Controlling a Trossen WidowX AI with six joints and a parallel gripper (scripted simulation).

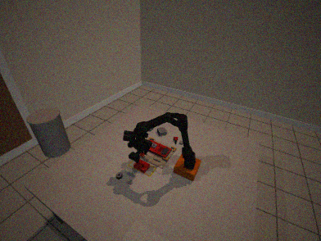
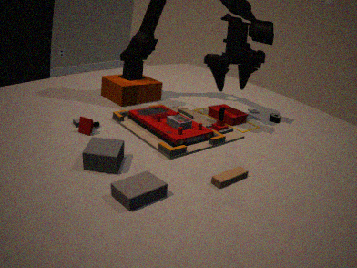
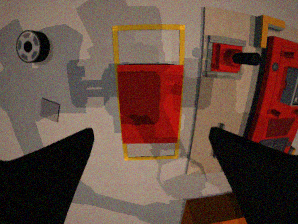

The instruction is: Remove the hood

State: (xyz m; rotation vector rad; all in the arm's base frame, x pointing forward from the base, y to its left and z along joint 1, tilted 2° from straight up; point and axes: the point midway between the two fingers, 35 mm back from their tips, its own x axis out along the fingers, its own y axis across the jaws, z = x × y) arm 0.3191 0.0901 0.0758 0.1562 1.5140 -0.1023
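Observation:
The red hood [image 1: 142,165] [image 2: 227,114] [image 3: 149,103] lies flat on the table inside the yellow marked rectangle [image 2: 249,129] [image 3: 148,27], filling its lower part. My gripper [image 2: 231,87] [image 1: 133,152] [image 3: 152,133] is open and empty. It hangs well above the hood, touching nothing. The red toy car [image 1: 160,149] [image 2: 170,123] [image 3: 278,99] sits on its cream baseplate [image 2: 143,135] beside the marked area.
A black wheel [image 1: 119,175] [image 2: 275,118] [image 3: 32,46] lies beyond the marked area. Two grey blocks [image 2: 103,154] [image 2: 138,189], a tan brick [image 2: 229,176] and a small red piece [image 2: 85,125] lie near the car. The orange arm base [image 1: 187,168] [image 2: 131,89] stands behind. A grey bin [image 1: 48,132] stands by the wall.

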